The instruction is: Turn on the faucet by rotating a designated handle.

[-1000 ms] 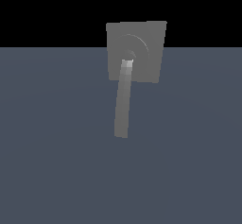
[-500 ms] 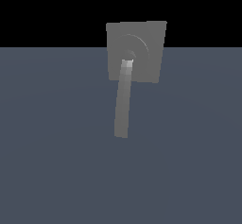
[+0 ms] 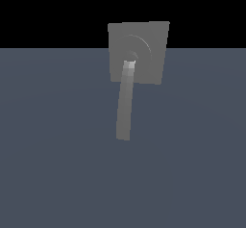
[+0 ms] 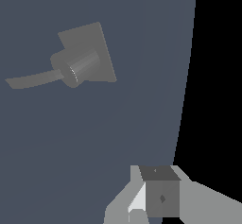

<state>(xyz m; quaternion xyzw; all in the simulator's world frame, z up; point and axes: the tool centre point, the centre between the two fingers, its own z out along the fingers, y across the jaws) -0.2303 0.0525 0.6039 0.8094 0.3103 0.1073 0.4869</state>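
Note:
The faucet (image 3: 149,39) is a square matte grey plate with raised ring ridges, standing at the far edge of the dark blue-grey surface. Its handle (image 3: 125,107), a long, slightly curved grey bar, runs from the plate's centre toward the camera. The wrist view shows the faucet (image 4: 97,41) from the side with a short cylinder at its hub, and the handle (image 4: 35,79) sticking out from it. My gripper (image 4: 158,192) shows only as grey finger blocks at the frame's edge, well away from the handle. The gap between the fingers cannot be made out. No arm appears in the exterior view.
The flat blue-grey surface (image 3: 62,164) stretches around the faucet. Beyond its far edge there is only black background (image 3: 48,10). In the wrist view the surface edge (image 4: 186,76) runs close beside the gripper.

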